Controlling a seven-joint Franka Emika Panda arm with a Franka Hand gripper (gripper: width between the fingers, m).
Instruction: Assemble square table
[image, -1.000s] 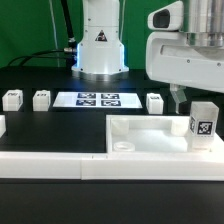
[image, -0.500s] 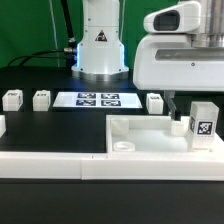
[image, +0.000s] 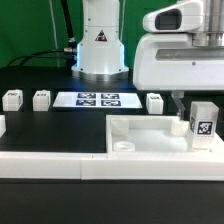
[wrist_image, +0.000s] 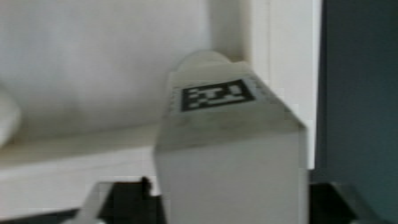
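The white square tabletop (image: 145, 131) lies tray-side up near the front, with a round socket (image: 122, 144) showing at its front left corner. A white tagged leg (image: 203, 124) stands upright at the tabletop's right end in the exterior view. My gripper (image: 199, 118) has come down over it. One dark finger (image: 180, 110) stands just off the leg's left side, and the other is hidden behind the leg. In the wrist view the leg (wrist_image: 228, 150) is in the space between both dark fingers (wrist_image: 121, 200) of the gripper (wrist_image: 231, 215), which have not yet closed on its sides.
Three loose white legs (image: 12, 99), (image: 41, 98), (image: 155, 102) stand in a row at mid table. Part of the white wall shows at the left edge. The marker board (image: 97, 99) lies between them. A long low white wall strip (image: 60, 160) runs along the front. The arm's base (image: 100, 50) stands behind.
The gripper has turned in place over the leg. The visible finger has moved closer to the leg's side. The leg and tabletop have not moved.
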